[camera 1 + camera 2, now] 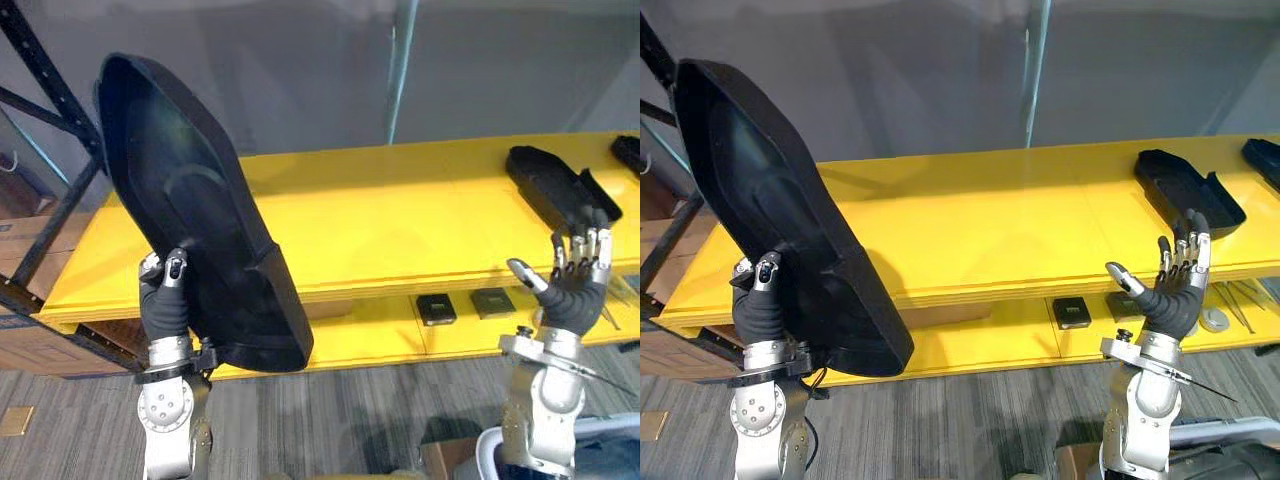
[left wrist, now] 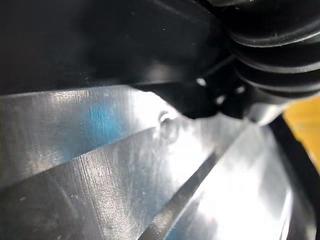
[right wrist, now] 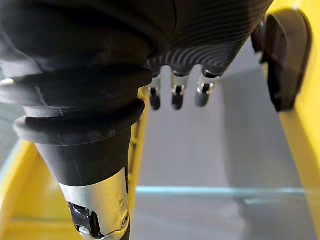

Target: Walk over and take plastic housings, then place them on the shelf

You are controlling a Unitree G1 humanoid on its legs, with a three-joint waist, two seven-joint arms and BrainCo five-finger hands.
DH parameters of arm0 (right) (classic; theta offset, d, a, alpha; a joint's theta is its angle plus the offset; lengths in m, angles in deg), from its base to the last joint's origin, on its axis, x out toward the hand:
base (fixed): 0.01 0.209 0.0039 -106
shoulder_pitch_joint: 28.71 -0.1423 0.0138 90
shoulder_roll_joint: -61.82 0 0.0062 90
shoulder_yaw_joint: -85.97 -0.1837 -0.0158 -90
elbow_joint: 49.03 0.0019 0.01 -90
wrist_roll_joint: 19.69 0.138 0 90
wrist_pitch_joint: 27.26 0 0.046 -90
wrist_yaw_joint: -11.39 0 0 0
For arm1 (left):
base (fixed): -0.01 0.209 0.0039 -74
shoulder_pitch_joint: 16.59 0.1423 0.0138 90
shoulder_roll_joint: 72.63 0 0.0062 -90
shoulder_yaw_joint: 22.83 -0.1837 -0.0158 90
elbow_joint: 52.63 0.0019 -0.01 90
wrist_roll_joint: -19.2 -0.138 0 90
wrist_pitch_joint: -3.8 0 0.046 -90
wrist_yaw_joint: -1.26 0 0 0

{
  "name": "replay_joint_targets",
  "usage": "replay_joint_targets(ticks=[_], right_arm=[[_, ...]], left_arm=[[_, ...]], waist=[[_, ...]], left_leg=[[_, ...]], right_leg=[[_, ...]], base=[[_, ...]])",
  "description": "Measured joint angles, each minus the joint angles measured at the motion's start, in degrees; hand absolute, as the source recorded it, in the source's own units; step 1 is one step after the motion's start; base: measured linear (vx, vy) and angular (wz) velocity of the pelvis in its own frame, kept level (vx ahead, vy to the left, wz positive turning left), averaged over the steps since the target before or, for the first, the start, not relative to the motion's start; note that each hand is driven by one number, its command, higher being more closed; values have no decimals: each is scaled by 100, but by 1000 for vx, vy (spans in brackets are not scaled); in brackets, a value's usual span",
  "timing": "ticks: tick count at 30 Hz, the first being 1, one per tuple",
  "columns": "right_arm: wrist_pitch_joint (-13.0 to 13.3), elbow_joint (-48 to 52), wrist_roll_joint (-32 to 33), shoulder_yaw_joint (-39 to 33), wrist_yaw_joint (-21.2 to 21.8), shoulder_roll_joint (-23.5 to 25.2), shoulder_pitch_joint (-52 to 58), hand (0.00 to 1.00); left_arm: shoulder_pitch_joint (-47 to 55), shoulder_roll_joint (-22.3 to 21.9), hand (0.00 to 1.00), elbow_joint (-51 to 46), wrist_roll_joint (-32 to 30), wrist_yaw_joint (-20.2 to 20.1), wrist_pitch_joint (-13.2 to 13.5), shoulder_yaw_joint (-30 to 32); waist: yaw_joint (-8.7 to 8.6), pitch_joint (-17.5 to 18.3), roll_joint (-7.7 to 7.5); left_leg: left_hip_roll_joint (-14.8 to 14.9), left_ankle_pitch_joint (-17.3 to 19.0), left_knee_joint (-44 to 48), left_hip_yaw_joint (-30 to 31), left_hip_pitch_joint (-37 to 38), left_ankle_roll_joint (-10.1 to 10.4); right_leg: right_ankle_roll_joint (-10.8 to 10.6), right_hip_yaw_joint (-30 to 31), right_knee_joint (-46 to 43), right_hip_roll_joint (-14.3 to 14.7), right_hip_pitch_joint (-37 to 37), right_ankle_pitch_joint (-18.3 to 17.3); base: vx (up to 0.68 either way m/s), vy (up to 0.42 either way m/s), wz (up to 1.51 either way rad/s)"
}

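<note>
A large black plastic housing stands tilted on end in front of the yellow shelf. My left hand grips its lower edge, thumb over the hollow face and fingers hidden behind it. The left wrist view shows the housing's dark underside close up. A smaller black housing lies on the shelf at the right. My right hand is raised just before the shelf's front edge below that housing, fingers straight and spread, holding nothing. In the right wrist view its fingers point past that housing.
Another black part lies at the shelf's far right end. Two small black squares sit on the lower yellow shelf. A black rack upright and a cardboard box stand at the left. A grey wall backs the shelf.
</note>
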State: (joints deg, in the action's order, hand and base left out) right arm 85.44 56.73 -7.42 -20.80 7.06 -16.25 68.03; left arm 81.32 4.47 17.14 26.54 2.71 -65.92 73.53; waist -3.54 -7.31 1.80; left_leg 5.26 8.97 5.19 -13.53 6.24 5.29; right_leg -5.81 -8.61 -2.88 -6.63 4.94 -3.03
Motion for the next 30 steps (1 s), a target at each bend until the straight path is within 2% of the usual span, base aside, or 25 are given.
replay_joint_targets(ticks=[3,5,7,10,14,17,20,22,23,25,26,28,30], right_arm=[[-45,49,-13,114,223,-7,45,0],[-60,189,-7,147,389,-14,192,0],[-89,190,49,260,803,-96,196,0],[-129,191,61,480,1122,-259,195,0],[-231,229,179,740,1479,-543,189,0],[-369,267,387,915,1718,-775,191,0],[-515,278,555,1021,1955,-836,202,0],[-599,313,758,1181,2231,-972,204,0],[-624,329,781,1201,2258,-990,202,0],[-792,399,994,1347,2485,-1113,189,0],[-817,403,1045,1378,2534,-1126,188,0],[-936,442,1171,1533,2592,-1185,163,0],[-1015,523,1173,1743,2587,-1186,126,0]], left_arm=[[-464,384,100,179,-579,6,-232,-128],[-920,628,100,569,-748,1,-454,-316],[-1547,835,100,1297,-767,257,-946,-407],[-2305,1043,100,2275,-762,555,-1301,-401],[-3266,1374,100,3661,-695,881,-1591,-414],[-3916,1694,100,4509,-248,994,-1766,-416],[-4479,1934,100,5088,72,1193,-1965,-412],[-5115,2110,100,5696,177,1378,-2300,-413],[-5177,2135,100,5761,172,1390,-2338,-413],[-5657,2244,100,6242,188,1541,-2664,-416],[-5771,2256,100,6356,194,1583,-2727,-419],[-6234,2267,100,6679,390,1759,-2976,-450],[-6422,2305,100,6738,420,1869,-3126,-448]], waist=[[-48,8,10],[-162,8,10],[-289,2,18],[-484,-10,39],[-696,-65,120],[-853,-171,260],[-975,-217,324],[-1102,-336,350],[-1123,-357,353],[-1284,-476,357],[-1309,-510,356],[-1377,-830,341],[-1448,-1066,388]], left_leg=[[20,-49,-126,-294,88,0],[18,-49,-132,-382,99,0],[16,-49,-147,-608,245,-1],[19,-48,-159,-805,267,-2],[22,-50,-173,-1078,307,-5],[12,-51,-263,-1256,419,-7],[16,-53,-300,-1450,443,-10],[11,-55,-302,-1549,451,-13],[11,-57,-302,-1550,451,-17],[8,-79,-288,-1552,323,-36],[6,-96,-282,-1552,274,-42],[-9,-167,-265,-1555,137,-79],[-23,-212,-267,-1555,-10,-118]], right_leg=[[11,262,112,63,-94,145],[8,369,189,78,-99,213],[1,596,185,100,-116,239],[13,827,190,140,-237,305],[8,1110,282,196,-327,434],[-11,1341,371,266,-333,534],[-5,1509,475,307,-383,634],[-10,1649,562,279,-414,697],[-10,1655,567,281,-416,703],[-4,1667,560,276,-553,732],[1,1674,539,275,-612,739],[7,1704,377,284,-819,751],[7,1725,216,286,-1044,750]], base=[[-5,7,-45],[-6,-1,-30],[-19,9,-52],[-45,-4,-45],[-39,-13,-40],[-56,-26,-37],[-53,-27,-32],[-78,-24,-29],[-72,-19,-17],[-81,-51,-3],[-94,-66,-2],[-85,-56,-3],[-105,-44,-2]])
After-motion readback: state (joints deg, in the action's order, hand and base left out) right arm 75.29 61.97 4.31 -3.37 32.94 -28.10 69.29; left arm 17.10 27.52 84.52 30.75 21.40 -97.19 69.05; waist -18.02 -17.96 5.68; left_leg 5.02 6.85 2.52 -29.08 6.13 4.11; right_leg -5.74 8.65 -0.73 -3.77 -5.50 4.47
